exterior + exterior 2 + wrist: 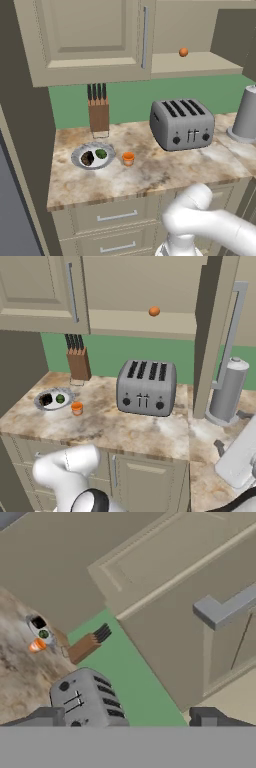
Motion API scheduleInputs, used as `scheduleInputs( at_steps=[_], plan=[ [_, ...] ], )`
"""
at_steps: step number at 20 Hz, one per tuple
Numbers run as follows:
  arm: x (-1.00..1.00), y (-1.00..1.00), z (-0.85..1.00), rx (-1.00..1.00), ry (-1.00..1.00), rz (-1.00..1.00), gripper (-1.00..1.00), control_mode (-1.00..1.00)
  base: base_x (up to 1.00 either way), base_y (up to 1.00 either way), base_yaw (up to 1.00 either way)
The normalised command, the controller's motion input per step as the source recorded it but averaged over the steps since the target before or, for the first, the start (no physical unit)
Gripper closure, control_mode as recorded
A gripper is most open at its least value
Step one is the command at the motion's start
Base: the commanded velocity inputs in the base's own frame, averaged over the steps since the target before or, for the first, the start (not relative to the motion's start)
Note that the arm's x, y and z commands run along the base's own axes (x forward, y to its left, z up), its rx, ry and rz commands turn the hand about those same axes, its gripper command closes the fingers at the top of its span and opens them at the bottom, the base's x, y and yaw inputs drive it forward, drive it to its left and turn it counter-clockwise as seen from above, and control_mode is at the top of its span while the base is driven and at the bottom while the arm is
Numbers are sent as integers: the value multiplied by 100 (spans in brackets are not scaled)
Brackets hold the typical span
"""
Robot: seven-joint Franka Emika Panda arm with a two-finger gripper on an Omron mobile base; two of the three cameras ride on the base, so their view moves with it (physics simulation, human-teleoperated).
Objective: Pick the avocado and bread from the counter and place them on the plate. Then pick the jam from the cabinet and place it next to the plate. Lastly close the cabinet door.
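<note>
Plate [93,156] sits on the counter [165,172] at its left end, in front of the knife block [98,111]. On the plate: bread [87,159] on the left, avocado [101,154] on the right, close together. Jam [128,158] stands upright on the counter just right of the plate, apart from its rim. The hand view shows the same group far off: plate [40,628], jam [36,645], knife block [89,643].

Toaster [181,123] stands mid-counter, well right of the jam; a grey paper towel holder [247,114] further right.

Cabinet [150,296] above: right door [215,336] swung open, edge-on in the right base view. A small orange ball [183,52] rests on the shelf.

Gripper [127,717]: fingertips [47,716] wide apart, nothing between them, close to the door's handle [225,609].
</note>
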Motion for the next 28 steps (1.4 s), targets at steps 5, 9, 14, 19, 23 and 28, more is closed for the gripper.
scheduleInputs(
  at_steps=[5,9,14,19,23,28],
  plan=[
    [43,-22,-4,10,-2,14,-100,-100,0,0,0],
    [55,0,0,3,0,5,-100,-100,0,0,0],
    [54,0,0,1,0,3,-100,-100,0,0,0],
    [42,0,0,0,0,3,-100,-100,0,0,0],
    [18,5,14,0,-5,4,-100,-100,0,0,0],
    [0,34,48,0,-15,5,-100,-100,0,0,0]
  ],
)
